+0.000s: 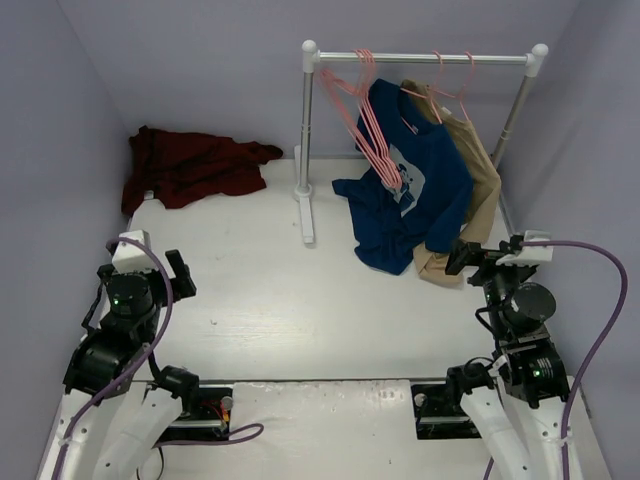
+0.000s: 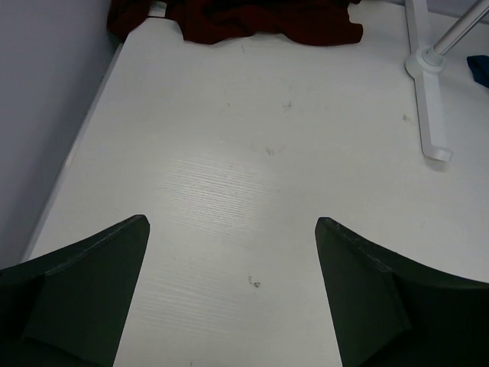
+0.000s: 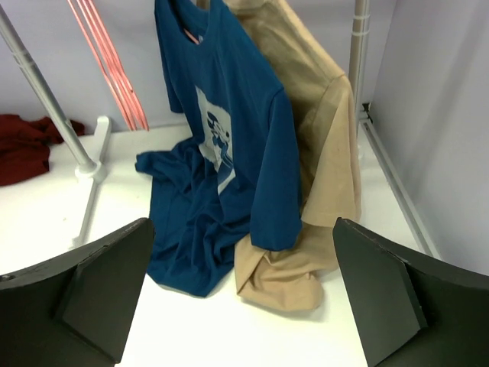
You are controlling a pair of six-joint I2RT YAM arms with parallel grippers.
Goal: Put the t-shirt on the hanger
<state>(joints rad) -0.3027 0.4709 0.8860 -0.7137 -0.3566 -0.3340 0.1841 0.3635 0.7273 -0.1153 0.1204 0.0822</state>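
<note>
The maroon t-shirt (image 1: pixel 192 165) lies crumpled on the table at the far left corner; its edge shows at the top of the left wrist view (image 2: pixel 252 19) and at the left of the right wrist view (image 3: pixel 23 145). Several pink wire hangers (image 1: pixel 362 115) hang empty on the left part of the rack's rail, also seen in the right wrist view (image 3: pixel 107 69). My left gripper (image 1: pixel 175 272) is open and empty, well short of the t-shirt, over bare table (image 2: pixel 229 222). My right gripper (image 1: pixel 468 255) is open and empty, facing the hung garments (image 3: pixel 244 229).
A white clothes rack (image 1: pixel 305 140) stands at the back with a foot (image 2: pixel 429 107) on the table. A navy blue t-shirt (image 1: pixel 415 185) and a tan garment (image 1: pixel 470 170) hang on it and drape onto the table. Purple walls close in both sides.
</note>
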